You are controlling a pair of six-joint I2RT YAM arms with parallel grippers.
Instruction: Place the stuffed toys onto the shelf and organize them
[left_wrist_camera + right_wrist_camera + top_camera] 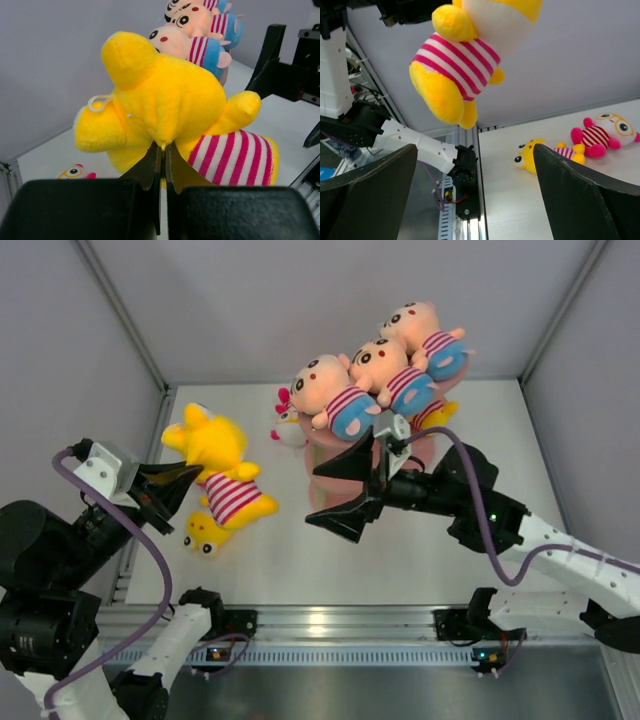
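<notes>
My left gripper is shut on a large yellow stuffed toy in a pink-and-white striped shirt and holds it above the table; in the left wrist view the jaws pinch its plush. The pink shelf stands at the back, largely hidden. Three peach toys in striped shirts and blue shorts lie in a row on its top board, and they also show in the left wrist view. My right gripper is open and empty in front of the shelf, facing the held toy.
A small yellow toy lies on the table under the held one and shows in the right wrist view. A toy with pink limbs and glasses lies left of the shelf. A yellow toy sits on a lower board. Grey walls enclose the table.
</notes>
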